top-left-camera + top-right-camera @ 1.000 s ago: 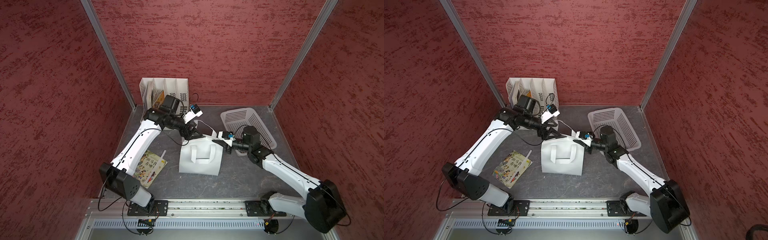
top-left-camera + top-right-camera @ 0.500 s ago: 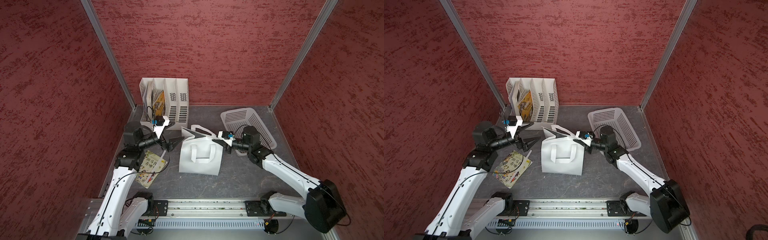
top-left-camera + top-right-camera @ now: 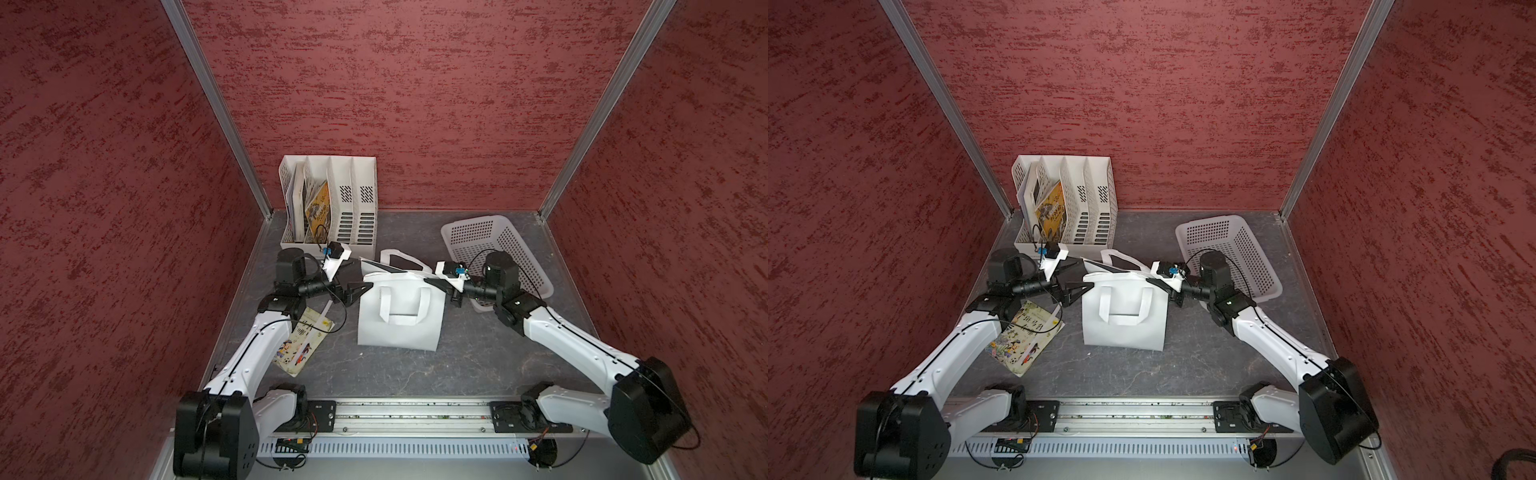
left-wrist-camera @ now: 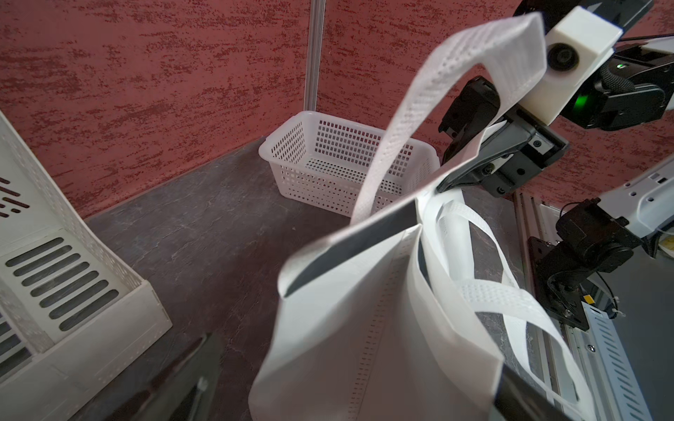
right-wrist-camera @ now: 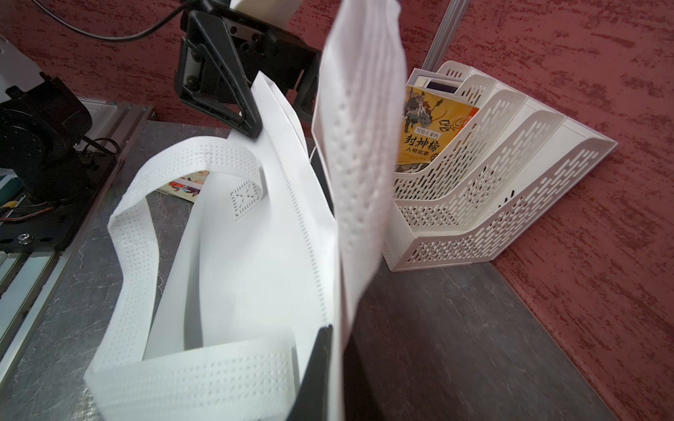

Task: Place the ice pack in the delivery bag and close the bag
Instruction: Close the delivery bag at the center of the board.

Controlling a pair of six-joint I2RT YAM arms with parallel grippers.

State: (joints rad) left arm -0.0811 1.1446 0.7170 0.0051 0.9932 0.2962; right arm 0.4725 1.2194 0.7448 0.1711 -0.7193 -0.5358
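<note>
The white delivery bag [image 3: 399,320] [image 3: 1125,324] stands mid-table, its mouth gaping and one loop handle upright. My left gripper [image 3: 361,277] [image 3: 1082,274] is open, and the bag's left end [image 4: 364,328] lies between its spread fingers [image 4: 182,382]. My right gripper [image 3: 427,280] [image 3: 1149,281] is shut on the bag's right rim; the right wrist view has the bag wall [image 5: 237,255] pinched at the right gripper [image 5: 330,339]. From the left wrist, the right gripper [image 4: 443,186] clamps that rim. The ice pack is out of view.
A white slotted file rack [image 3: 357,195] with books stands at the back left. A white perforated basket [image 3: 498,245] sits at the back right, behind my right wrist. A picture book [image 3: 301,349] lies on the table under my left forearm. Red walls enclose three sides.
My left arm left the bag's back rim, swung out to the left, then came back to the bag's left end with its jaws wide. The right arm kept its hold.
</note>
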